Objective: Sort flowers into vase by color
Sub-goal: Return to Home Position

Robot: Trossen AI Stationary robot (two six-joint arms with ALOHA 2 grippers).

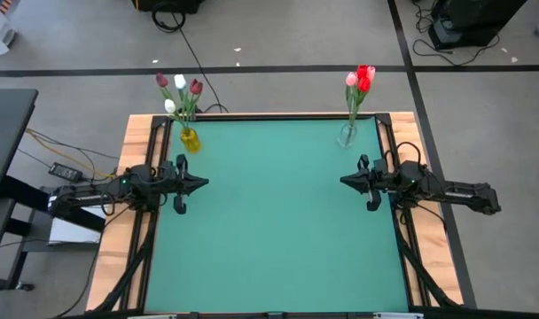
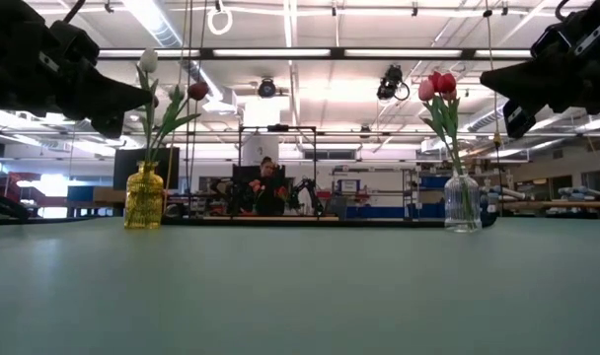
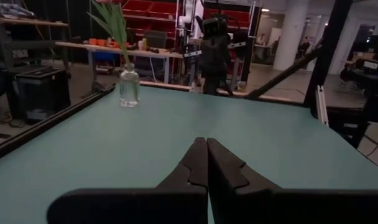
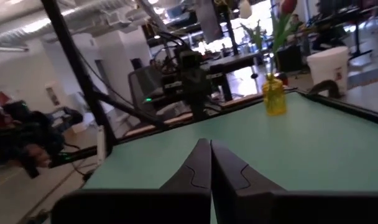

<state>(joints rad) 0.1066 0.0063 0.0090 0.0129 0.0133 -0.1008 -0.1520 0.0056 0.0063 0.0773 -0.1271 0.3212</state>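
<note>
My left hand (image 1: 201,183) closed and empty over the left edge of the green surface (image 1: 278,230), my right hand (image 1: 345,182) likewise at the right, white and dark red artificial tulips (image 1: 180,84) in the yellow glass vase (image 1: 190,140) far left, pink and bright red tulips (image 1: 362,78) in the clear glass vase (image 1: 347,135) far right

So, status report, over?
Both shut, empty, above table edges: left gripper, right gripper. White and dark red flowers in yellow vase; pink and red flowers in clear vase. Nothing blocking.
</note>
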